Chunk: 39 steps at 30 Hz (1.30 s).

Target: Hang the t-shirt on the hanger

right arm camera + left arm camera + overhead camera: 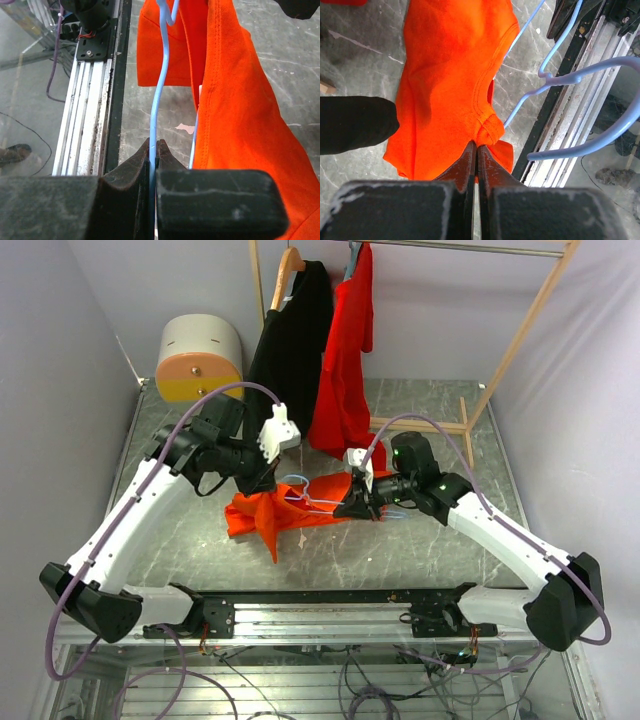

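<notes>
The t-shirt (268,515) lies bunched about the middle of the tabletop (180,540). Left gripper (476,150): jaws closed tight on a fold at the t-shirt's neckband. Right gripper (154,148): jaws pinched on the wire of the hanger (159,95), which sits against the orange cloth, one wire passing behind its edge. A red shirt (345,370) and a black garment (295,340) hang at the far edge.
</notes>
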### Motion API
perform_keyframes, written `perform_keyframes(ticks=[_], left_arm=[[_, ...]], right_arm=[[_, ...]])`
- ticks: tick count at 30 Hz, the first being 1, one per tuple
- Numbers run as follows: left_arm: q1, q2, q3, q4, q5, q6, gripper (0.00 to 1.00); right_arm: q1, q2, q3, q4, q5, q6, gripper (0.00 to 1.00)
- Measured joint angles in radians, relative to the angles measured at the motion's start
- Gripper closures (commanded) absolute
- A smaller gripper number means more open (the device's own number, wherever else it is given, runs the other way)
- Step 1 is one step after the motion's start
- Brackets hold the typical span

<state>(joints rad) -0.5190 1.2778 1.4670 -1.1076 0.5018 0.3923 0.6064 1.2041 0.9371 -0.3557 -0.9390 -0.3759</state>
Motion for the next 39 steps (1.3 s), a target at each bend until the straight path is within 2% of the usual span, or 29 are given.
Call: perform_keyframes(ticks=[25, 39], left_arm=[[0.000, -0.049, -0.102, 0.098, 0.065, -0.004, 0.93], [0.000, -0.080, -0.130, 0.185, 0.036, -0.019, 0.86]], right_arm=[[0.000, -0.016, -0.157, 0.394, 0.026, 0.195, 1.00], [-0.002, -0.037, -0.167, 0.403, 0.034, 0.213, 1.00]])
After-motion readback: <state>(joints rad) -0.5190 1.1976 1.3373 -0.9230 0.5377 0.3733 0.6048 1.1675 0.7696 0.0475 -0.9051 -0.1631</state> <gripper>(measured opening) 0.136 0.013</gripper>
